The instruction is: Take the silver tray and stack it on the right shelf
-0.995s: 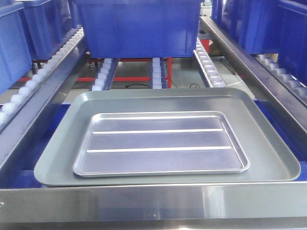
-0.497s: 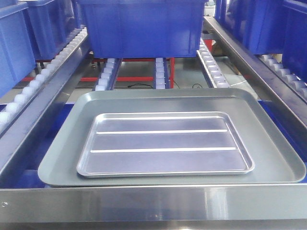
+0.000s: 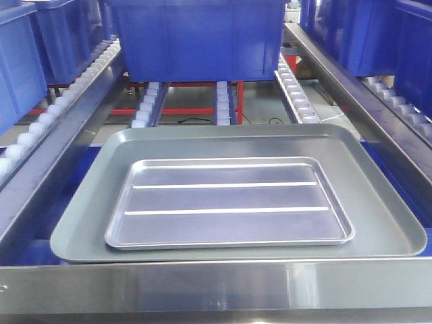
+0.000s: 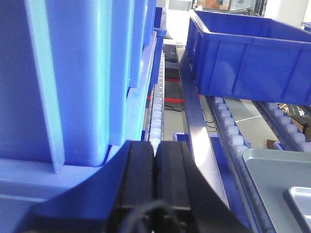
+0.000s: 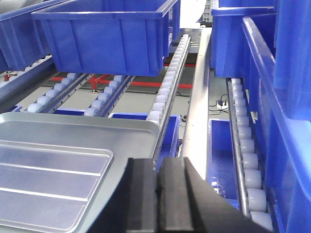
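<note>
The silver tray [image 3: 229, 202], shiny with two long ridges, lies flat inside a larger matte grey tray [image 3: 77, 226] on the middle roller shelf. Its corner shows in the left wrist view [image 4: 302, 200] and its right part in the right wrist view [image 5: 46, 174]. My left gripper [image 4: 155, 144] is shut and empty, left of the trays beside blue bins. My right gripper [image 5: 158, 162] is shut and empty, short of the grey tray's right rim [image 5: 146, 127]. The right shelf's white roller track [image 5: 244, 155] runs to the right, also seen in the front view [image 3: 403, 108]. No gripper shows in the front view.
A wide brushed-steel front bar [image 3: 216, 283] crosses in front of the trays. A big blue bin [image 3: 196, 37] stands behind them on the rollers. More blue bins stand on the left [image 4: 63, 73] and right [image 5: 282, 63]. Steel rails [image 3: 337, 74] divide the lanes.
The front view shifted slightly right, then back left. The silver tray lies the same way inside the grey tray. No gripper enters that view.
</note>
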`<state>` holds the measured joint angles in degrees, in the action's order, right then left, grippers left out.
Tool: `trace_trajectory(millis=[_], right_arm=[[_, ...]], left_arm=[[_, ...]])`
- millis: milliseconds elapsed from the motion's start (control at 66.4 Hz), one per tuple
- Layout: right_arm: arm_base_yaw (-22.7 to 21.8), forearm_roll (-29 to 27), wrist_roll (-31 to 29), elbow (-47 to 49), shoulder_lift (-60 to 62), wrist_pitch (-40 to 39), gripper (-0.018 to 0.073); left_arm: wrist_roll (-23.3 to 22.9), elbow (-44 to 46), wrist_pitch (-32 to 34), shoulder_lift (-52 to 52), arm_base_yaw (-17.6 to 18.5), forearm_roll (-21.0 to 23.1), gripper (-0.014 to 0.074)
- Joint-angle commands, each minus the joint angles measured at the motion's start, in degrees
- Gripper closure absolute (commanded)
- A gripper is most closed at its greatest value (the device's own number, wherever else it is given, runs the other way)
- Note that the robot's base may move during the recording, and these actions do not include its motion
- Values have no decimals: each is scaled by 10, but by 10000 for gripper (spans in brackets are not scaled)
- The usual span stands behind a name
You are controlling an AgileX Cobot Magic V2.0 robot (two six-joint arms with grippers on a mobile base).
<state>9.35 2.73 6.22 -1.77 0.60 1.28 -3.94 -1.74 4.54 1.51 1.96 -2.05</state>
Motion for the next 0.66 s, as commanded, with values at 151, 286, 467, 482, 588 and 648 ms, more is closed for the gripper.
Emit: trace_trajectory(millis=[151,286,467,482,588,648], right_arm=[[-3,0,-7,1,10,-48,510],[-3,0,-7,1,10,-48,510],[-3,0,-7,1,10,-48,510],[-3,0,-7,1,10,-48,510],[-3,0,-7,1,10,-48,510],[-3,0,-7,1,10,-48,510]], left_arm=[[2,-15,52,6,0,4,687],[2,-15,52,6,0,0,687],[2,-15,52,6,0,-12,687],[2,-15,52,6,0,-12,687],[2,-15,52,6,0,-12,687],[2,-15,52,6,0,-12,687]])
